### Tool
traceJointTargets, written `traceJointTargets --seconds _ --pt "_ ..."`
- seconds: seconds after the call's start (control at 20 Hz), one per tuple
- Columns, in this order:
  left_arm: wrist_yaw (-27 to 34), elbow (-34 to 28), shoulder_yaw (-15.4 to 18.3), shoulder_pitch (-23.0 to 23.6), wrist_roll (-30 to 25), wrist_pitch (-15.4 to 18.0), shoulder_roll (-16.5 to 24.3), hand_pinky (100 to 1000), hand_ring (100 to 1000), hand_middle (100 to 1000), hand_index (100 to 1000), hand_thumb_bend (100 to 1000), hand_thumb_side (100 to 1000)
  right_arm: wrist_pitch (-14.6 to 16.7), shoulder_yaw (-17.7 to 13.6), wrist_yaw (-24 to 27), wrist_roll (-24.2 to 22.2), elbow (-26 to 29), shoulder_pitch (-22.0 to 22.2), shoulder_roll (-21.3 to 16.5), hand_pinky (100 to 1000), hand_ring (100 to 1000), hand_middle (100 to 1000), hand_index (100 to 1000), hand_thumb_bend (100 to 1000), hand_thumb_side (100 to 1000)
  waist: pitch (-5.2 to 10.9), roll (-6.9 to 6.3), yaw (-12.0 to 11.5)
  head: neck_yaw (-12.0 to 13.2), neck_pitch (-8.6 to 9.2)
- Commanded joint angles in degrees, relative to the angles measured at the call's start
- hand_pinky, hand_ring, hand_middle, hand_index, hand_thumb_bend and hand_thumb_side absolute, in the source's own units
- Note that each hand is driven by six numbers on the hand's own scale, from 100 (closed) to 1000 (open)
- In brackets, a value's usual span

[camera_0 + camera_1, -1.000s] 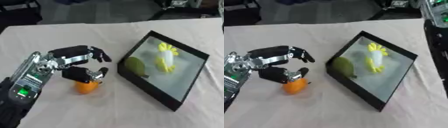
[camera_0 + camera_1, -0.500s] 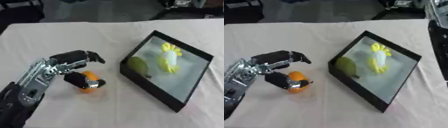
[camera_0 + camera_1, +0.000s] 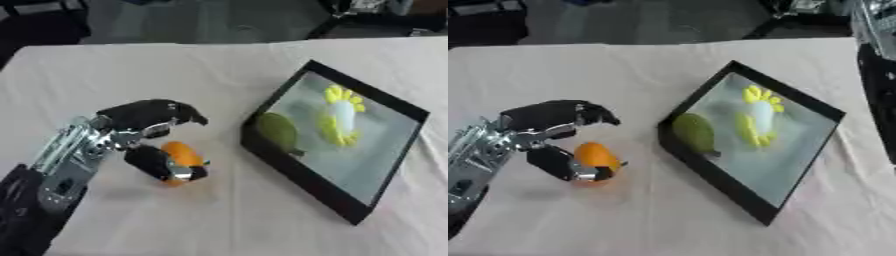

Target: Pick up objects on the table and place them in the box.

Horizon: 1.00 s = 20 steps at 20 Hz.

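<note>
An orange fruit [image 3: 181, 152] sits left of the box, inside my left hand [image 3: 131, 120]. The black thumb [image 3: 160, 166] curls round its near side and the curled fingers [image 3: 175, 111] arch over it with a small gap. Whether the fruit is off the cloth I cannot tell. The box [image 3: 292, 172] is a shallow black-rimmed tray with a pale bottom, lying askew at the right. In it lie a green fruit [image 3: 278, 131] against the left wall and a yellow and white object [image 3: 341, 117] in the middle. My right hand shows in part at the top right edge of the right eye view.
A pale cloth [image 3: 175, 70] covers the table. A dark part of my right arm [image 3: 877, 75] stands at the right edge of the right eye view. Dark shapes lie beyond the far table edge.
My left thumb has come round the near side of the orange fruit. The fruit has shifted a little toward the fingers. The box and its contents have not moved.
</note>
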State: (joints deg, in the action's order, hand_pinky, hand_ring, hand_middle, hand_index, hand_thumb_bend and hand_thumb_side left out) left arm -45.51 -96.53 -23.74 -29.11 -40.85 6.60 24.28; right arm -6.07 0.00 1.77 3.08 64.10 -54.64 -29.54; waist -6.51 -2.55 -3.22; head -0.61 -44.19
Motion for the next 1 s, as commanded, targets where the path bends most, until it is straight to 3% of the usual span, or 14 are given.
traceJointTargets --seconds 0.05,0.75,1.0 --pt "-0.53 0.94 0.83 -0.32 -0.6 0.52 1.6 1000 899 843 934 502 801 0.2 -0.36 0.21 0.13 0.6 -1.04 -1.76 962 854 764 814 100 594 0.42 0.26 0.01 0.21 0.08" --pt "-3.83 4.56 1.04 0.41 -0.01 1.45 1.97 995 899 841 931 515 759 0.31 -0.33 0.56 -0.05 0.73 -1.15 -1.89 963 854 765 814 100 594 -0.29 0.54 0.14 0.75 0.08" --pt "-4.78 5.97 0.92 0.68 -0.17 1.95 1.98 993 899 841 929 507 688 0.35 -0.29 0.65 -0.12 0.65 -0.95 -1.8 963 854 765 814 100 589 -0.39 0.46 0.05 0.84 0.08"
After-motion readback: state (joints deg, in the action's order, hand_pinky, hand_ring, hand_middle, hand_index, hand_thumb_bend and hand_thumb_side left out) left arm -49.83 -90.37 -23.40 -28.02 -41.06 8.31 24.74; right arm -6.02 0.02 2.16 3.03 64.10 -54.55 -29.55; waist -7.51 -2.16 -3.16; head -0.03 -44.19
